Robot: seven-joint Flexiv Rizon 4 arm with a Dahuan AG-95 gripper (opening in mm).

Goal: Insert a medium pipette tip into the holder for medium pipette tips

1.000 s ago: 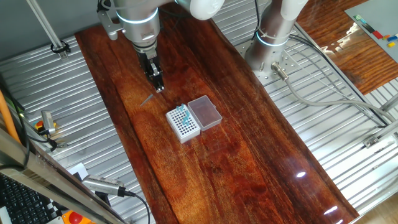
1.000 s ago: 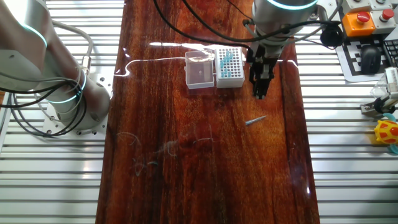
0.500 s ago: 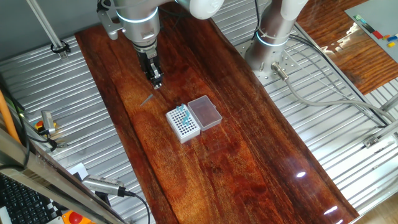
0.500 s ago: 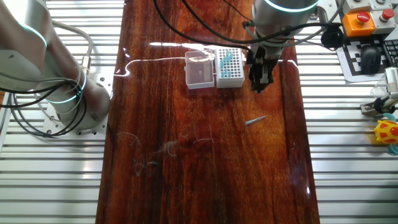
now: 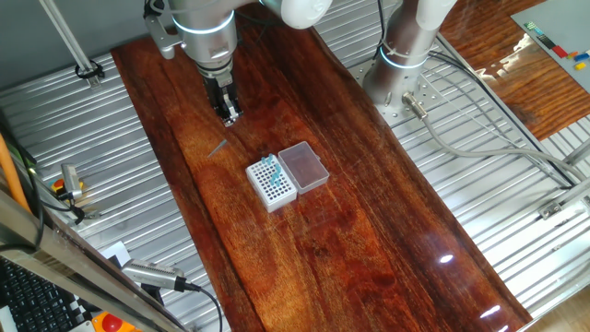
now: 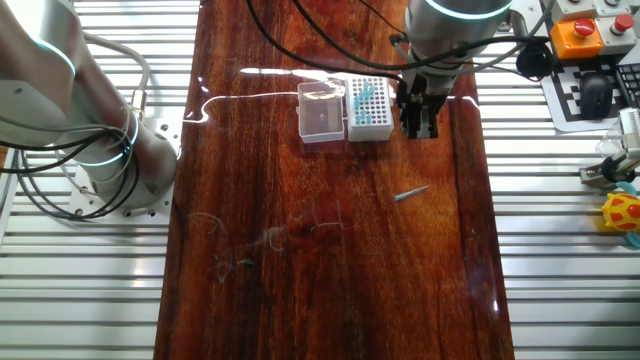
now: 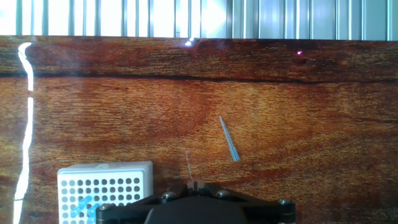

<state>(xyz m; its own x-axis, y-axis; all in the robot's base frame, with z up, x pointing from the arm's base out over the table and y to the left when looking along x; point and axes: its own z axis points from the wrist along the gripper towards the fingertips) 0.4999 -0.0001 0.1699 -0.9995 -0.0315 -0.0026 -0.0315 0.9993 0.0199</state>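
Hovering gripper (image 6: pixel 419 128) beside holder (image 6: pixel 369 108), jaws look pinched together, empty; medium pipette tip (image 6: pixel 410 193) flat on table, well apart, lying diagonal

Silver-grey arm (image 5: pixel 205 23) with a glowing cyan ring; black hand (image 5: pixel 227 112); black cables are routed overhead.

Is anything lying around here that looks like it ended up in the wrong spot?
Yes: one medium pipette tip lies flat on the bare wooden table, apart from the holder where a few blue tips stand. The gripper hangs above the table, not touching it.
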